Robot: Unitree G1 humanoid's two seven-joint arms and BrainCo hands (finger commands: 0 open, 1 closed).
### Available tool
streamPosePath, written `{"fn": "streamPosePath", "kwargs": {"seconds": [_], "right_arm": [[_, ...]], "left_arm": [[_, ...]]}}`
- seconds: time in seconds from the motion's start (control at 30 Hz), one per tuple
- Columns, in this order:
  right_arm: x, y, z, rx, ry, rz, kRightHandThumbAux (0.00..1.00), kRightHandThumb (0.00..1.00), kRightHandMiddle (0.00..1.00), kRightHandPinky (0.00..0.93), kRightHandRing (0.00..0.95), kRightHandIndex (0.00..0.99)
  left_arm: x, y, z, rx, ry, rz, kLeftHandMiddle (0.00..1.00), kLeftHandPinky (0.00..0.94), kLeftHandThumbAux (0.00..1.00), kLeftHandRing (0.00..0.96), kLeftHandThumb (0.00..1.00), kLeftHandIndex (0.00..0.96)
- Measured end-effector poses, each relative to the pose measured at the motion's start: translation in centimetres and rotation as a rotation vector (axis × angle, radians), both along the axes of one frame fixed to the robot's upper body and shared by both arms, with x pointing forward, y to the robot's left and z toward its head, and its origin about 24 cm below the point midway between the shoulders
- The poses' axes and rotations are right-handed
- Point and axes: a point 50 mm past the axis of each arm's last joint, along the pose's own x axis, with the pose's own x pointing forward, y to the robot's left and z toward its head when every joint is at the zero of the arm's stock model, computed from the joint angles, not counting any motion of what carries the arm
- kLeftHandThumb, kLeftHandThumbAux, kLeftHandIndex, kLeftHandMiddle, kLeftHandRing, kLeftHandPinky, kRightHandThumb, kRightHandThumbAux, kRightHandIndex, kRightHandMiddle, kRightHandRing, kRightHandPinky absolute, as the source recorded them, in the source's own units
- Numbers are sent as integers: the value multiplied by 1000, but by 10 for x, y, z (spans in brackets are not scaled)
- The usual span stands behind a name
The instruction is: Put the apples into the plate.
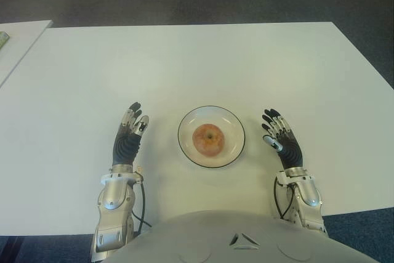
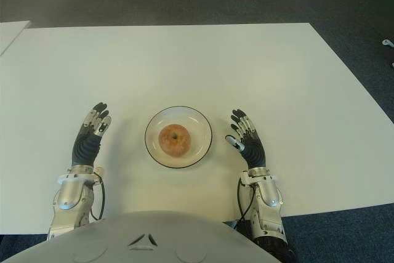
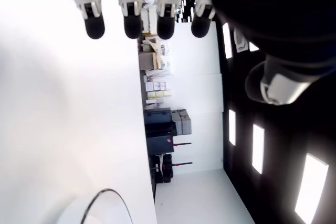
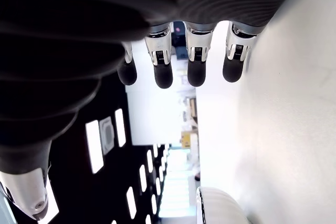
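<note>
A: What is the biggest thing here?

B: The white bench (image 1: 197, 60). It fills almost the whole eye views. Its near edge is covered by the robot's grey body (image 1: 246, 238), and at the far left a second white surface (image 1: 18, 38) is cut by the border, so only a corner of it shows.

A: And on the bench?

B: A white plate (image 1: 231, 121) with a thin dark rim stands near the robot, in the middle. One apple (image 1: 208, 139), reddish and yellow, lies in the centre of the plate. Its underside is hidden, and only one apple shows.

A: Where are the hands?

B: The left hand (image 1: 128, 137) shows left of the plate, the right hand (image 1: 281, 138) right of it, both apart from the plate. They do not touch the bench.

A: The fingers (image 3: 94, 22)?

B: On both hands they are stretched out straight and loose, and they hold nothing. In the left wrist view four dark fingertips stick out in a row and the palm is cut off; only a small arc of the plate's rim appears at the border. The right wrist view shows the right hand's fingers (image 4: 163, 74) the same way, with a part of the plate at the edge. The room behind is small but can be made out.
</note>
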Motion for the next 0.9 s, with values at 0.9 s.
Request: {"fn": "streamPosePath", "kwargs": {"seconds": [0.9], "right_arm": [[3, -7, 1, -20, -8, 1, 608, 184, 100, 72, 66, 84]], "left_arm": [[-23, -8, -53, 42, -14, -65, 20, 51, 367, 13, 20, 39]]}}
